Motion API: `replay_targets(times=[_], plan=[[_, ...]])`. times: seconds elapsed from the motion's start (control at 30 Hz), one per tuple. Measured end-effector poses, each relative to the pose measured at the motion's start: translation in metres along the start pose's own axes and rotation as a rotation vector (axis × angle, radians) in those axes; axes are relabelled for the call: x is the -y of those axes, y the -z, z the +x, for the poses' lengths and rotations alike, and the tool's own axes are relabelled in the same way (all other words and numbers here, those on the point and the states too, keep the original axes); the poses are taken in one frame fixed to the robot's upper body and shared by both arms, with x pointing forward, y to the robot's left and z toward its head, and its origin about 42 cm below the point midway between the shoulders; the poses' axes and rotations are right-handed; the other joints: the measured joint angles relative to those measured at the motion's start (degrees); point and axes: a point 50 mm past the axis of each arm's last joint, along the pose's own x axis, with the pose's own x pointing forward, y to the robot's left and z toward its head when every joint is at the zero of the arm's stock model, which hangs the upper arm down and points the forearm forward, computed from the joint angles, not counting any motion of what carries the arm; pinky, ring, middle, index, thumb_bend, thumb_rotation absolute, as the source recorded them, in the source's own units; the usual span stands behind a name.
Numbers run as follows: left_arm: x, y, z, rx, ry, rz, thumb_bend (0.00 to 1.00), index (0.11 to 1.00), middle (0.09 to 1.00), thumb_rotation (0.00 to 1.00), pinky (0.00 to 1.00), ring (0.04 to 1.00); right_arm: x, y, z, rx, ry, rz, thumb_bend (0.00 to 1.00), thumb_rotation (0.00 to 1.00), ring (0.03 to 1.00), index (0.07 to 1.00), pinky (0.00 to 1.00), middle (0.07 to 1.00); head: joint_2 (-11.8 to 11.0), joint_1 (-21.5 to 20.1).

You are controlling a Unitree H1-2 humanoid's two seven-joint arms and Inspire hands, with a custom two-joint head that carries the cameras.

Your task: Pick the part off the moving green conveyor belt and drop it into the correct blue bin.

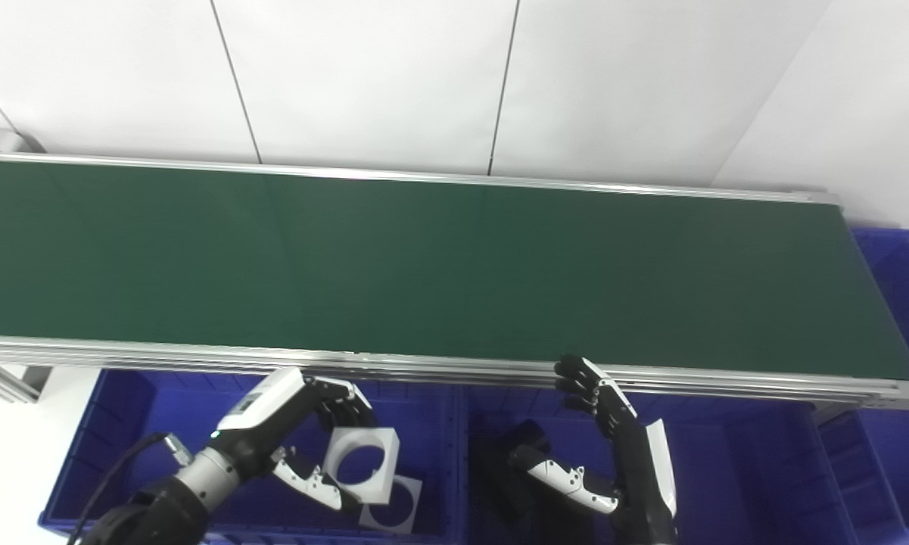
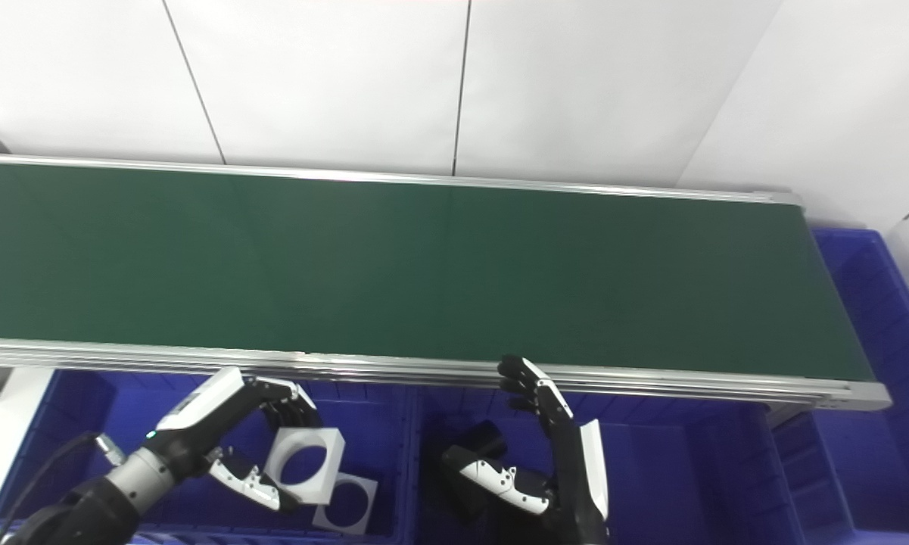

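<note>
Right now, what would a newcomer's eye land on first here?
The long green conveyor belt fills the middle, with no part on it. Below its near rail, the left hand holds a white square part with a round hole over the left blue bin, above another like it. The right hand hangs open over the middle bin.

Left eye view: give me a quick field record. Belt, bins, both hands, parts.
belt: green conveyor belt, no part on it
left hand: left hand shut on white square part with round hole, over left blue bin
bin contents: second white part lying in left blue bin
right hand: right hand open, holding nothing, over middle blue bin
dark object: black part in middle blue bin
far right: another blue bin at belt end
</note>
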Motion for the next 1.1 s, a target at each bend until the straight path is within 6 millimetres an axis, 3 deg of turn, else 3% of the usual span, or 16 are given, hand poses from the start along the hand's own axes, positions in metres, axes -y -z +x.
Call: replay_targets(times=[0.03,0.07,0.1,0.2,0.3,0.43,0.63,0.67,0.73,0.87,1.1], plan=[[0.001,0.000,0.001,-0.016,0.004,0.014,0.61,0.638,0.569,0.01,0.49,0.571,0.000,0.000,0.000,0.000,0.000,0.001,0.82,0.34,0.757,0.811,0.70,0.796,-0.1,-0.2],[0.002,0.000,0.001,-0.034,0.006,0.027,0.65,0.701,0.614,0.02,0.50,0.583,0.000,0.000,0.000,0.000,0.000,0.001,0.82,0.34,0.757,0.812,0.70,0.797,-0.1,-0.2],[0.002,0.001,0.001,-0.051,0.007,0.036,0.71,0.791,0.729,0.08,0.54,0.659,0.000,0.000,0.000,0.000,0.000,0.001,0.82,0.33,0.763,0.812,0.71,0.799,-0.1,-0.2],[0.001,0.003,0.000,-0.086,0.006,0.052,0.78,0.885,0.869,0.16,0.60,0.753,0.000,0.000,0.000,0.000,0.001,0.002,0.83,0.34,0.760,0.811,0.70,0.797,-0.1,-0.2],[0.001,0.004,0.000,-0.109,0.004,0.048,0.81,0.922,0.926,0.22,0.61,0.801,-0.001,0.000,0.000,0.000,-0.001,-0.001,0.83,0.34,0.757,0.810,0.70,0.795,-0.4,-0.4],[0.001,0.006,-0.001,-0.133,0.008,0.042,0.84,0.937,0.958,0.26,0.67,0.854,-0.001,0.000,0.000,0.000,-0.001,-0.003,0.82,0.35,0.762,0.813,0.70,0.800,-0.4,-0.4],[0.001,0.005,-0.004,-0.121,0.008,-0.003,0.87,0.927,0.957,0.25,0.67,0.842,-0.001,0.000,0.000,0.001,-0.002,-0.009,0.83,0.35,0.756,0.810,0.69,0.800,-0.6,-0.8],[0.000,0.005,-0.004,-0.109,0.002,-0.042,0.87,0.919,0.945,0.24,0.76,0.877,-0.001,0.000,0.000,0.001,-0.003,-0.011,0.82,0.35,0.758,0.810,0.69,0.796,-0.6,-0.8],[-0.002,0.005,-0.007,-0.062,-0.018,-0.150,0.86,0.910,0.933,0.23,0.80,0.891,-0.001,0.000,0.000,0.001,-0.004,-0.015,0.83,0.35,0.759,0.812,0.69,0.793,-0.7,-1.6],[0.000,-0.003,-0.005,0.072,-0.051,-0.366,0.86,0.879,0.885,0.22,0.79,0.852,-0.002,0.000,-0.001,0.000,-0.005,-0.017,0.83,0.35,0.751,0.814,0.70,0.785,-1.3,-3.2],[0.020,-0.014,0.003,0.234,-0.148,-0.541,0.85,0.851,0.846,0.20,0.79,0.830,-0.002,0.000,-0.004,-0.007,-0.009,-0.026,0.84,0.37,0.752,0.812,0.68,0.786,-2.0,-3.9]])
